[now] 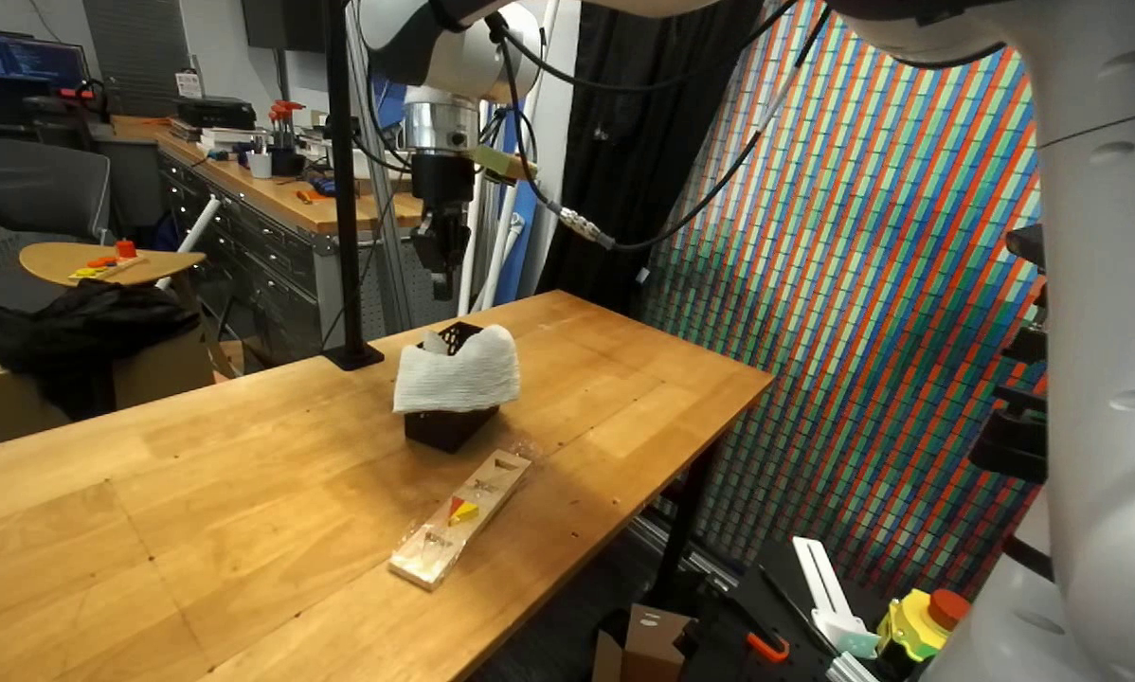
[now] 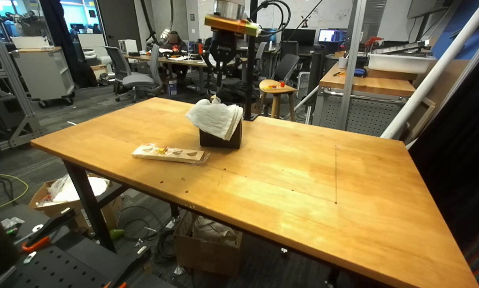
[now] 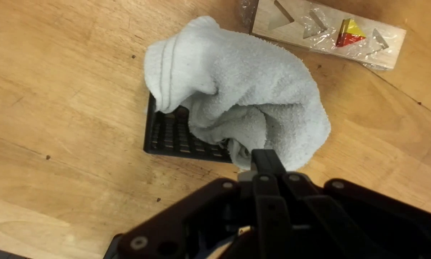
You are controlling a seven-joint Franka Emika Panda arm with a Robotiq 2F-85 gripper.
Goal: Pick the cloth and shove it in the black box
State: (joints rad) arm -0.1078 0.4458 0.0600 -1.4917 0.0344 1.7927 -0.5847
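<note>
My gripper (image 1: 444,286) is closed narrow, holding nothing; below it, the cloth (image 1: 461,379) hangs over the black box (image 1: 446,432). If I press its overhanging part, the box may tip.

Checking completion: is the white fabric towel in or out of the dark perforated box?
Partly in: wrist view shows the towel sagging inside the box; both exterior views show overhang.
</note>
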